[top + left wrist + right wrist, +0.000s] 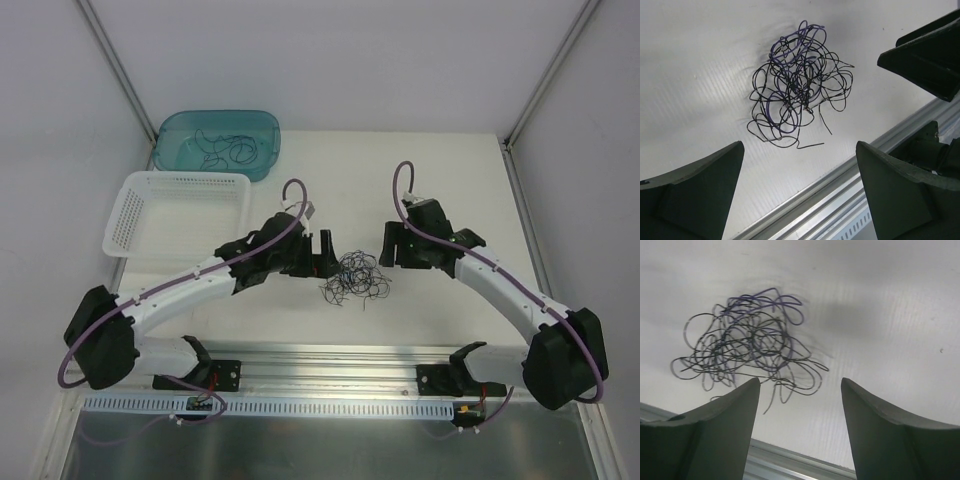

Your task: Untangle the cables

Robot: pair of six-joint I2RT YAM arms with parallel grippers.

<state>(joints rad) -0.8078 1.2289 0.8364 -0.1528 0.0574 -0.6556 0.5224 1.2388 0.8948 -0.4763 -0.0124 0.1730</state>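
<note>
Black wire with a few violet strands: the cables (355,277) lie as one loose knot on the white table (450,180), all strands flat on the surface, none lifted.

Left jaws: you have them just left of the cables, open wide, holding nothing. In your left wrist view the cables (800,85) sit beyond the two dark tips, centred on the gap, with clear table between tips and wire. One free end trails out of the knot toward the jaws.

Right jaws: just right of the cables, also open and holding nothing. In your right wrist view the cables (747,347) lie off to one side of the gap. Their lowest loops run down to the edge of one tip, and I cannot tell whether wire and tip touch. This view is slightly blurred.

Both arms, left arm (190,280) and right arm (500,290), reach in toward the cables from either side.

White mesh basket (180,212): left of the cables, past the left jaws. Nothing shows inside it.

Teal bin (217,143): behind the basket, well apart from the cables. It holds a few loose wires (225,152), thin dark loops.

Aluminium rail (340,360): on the near side of the cables, along the table edge.
</note>
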